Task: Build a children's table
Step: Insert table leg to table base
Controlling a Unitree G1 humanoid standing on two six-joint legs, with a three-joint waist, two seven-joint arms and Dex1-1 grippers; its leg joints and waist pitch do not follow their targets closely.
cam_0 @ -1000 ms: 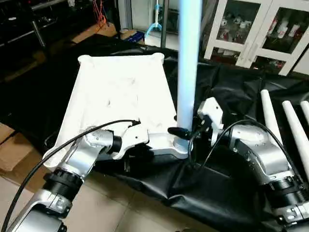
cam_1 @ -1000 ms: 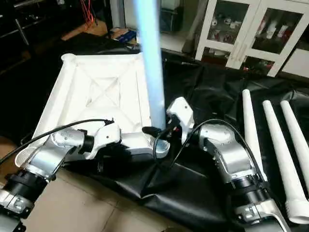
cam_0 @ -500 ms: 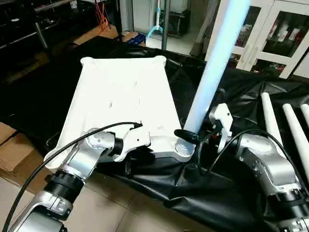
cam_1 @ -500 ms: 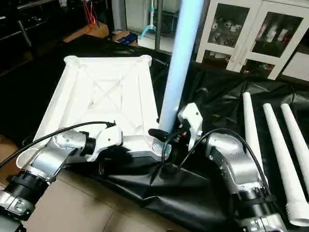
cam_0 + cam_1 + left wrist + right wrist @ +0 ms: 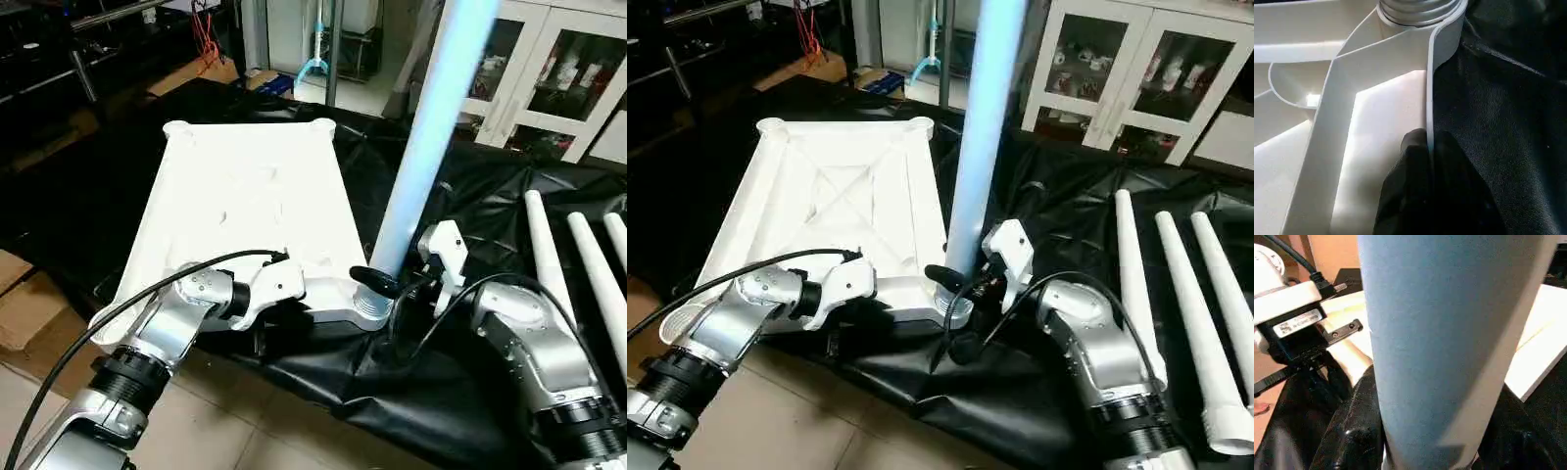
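Observation:
The children's table top (image 5: 833, 196) lies upside down on a black sheet, its X-ribs facing up. A long white leg (image 5: 421, 166) stands in the near right corner socket (image 5: 370, 304) and leans to the right. My right gripper (image 5: 384, 284) is shut on the leg just above the socket, with a black finger (image 5: 1356, 431) on either side of the tube (image 5: 1449, 333). My left gripper (image 5: 1429, 147) is shut on the top's near rim, one finger inside the rim and one outside, a short way from that socket (image 5: 1415, 10).
Three spare white legs (image 5: 1136, 284) lie side by side on the black sheet at the right. A white glass-door cabinet (image 5: 1136, 69) stands behind. Cardboard (image 5: 20, 294) and bare floor are at the near left, past the sheet's edge.
The leg stood upright a second ago and now leans right, with my right gripper still around its base. My left gripper keeps its hold on the rim.

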